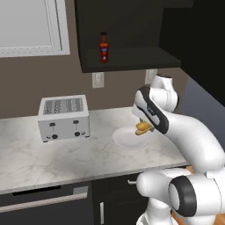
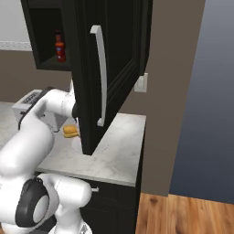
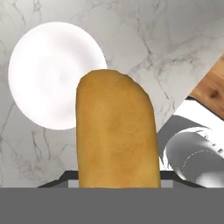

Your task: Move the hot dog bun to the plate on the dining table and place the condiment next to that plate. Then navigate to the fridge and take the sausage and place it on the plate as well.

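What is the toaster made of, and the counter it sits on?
The toaster looks like brushed silvery metal: pale grey, dull sheen, dark knobs. The counter looks like polished marble, white with thin grey veins, though it could be an imitation.

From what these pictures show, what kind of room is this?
Most likely a home kitchen, rendered. A toaster stands on a marble wall counter, dark cabinets hang above with a condiment bottle on an open shelf, and a white plate lies on the counter.
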